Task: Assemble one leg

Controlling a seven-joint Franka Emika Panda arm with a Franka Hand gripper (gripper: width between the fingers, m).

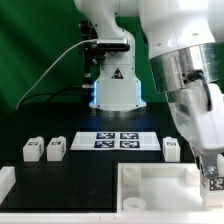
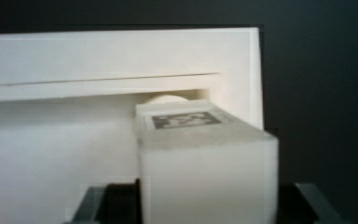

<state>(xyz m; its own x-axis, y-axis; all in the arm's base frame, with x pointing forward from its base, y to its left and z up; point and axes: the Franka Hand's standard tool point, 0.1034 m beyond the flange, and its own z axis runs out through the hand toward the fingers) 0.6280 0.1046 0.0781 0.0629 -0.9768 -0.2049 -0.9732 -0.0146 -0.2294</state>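
Exterior view: we see the white two-finger gripper [image 1: 212, 172] holding a small white plastic tagged leg [image 1: 213, 184] over the large white square tray [image 1: 150, 182] (exterior view's right corner). Wrist view: the dark fingers [image 2: 94, 205] clamp the leg [image 2: 202, 150] on both sides, against the tray's rim [image 2: 105, 60].

The desk [image 1: 80, 185] is matt black and the backdrop [image 1: 30, 50] beyond its far edge is plain green. The marker board [image 1: 119, 141] at the desk's middle is white with four black-and-white square tags. The leg [image 2: 202, 165] is white, and its face carries a black-and-white pixelled tag [image 2: 188, 120]. The fingers [image 2: 105, 205] of the gripper [image 2: 202, 208] are dark grey. Three more legs [image 1: 33, 149] [image 1: 55, 150] [image 1: 172, 147] are white with the same tags. The tray-like piece [image 1: 150, 167] at the near edge is plain white. The arm [image 1: 190, 65] is white and silver-grey, and its base [image 1: 95, 97] glows blue.
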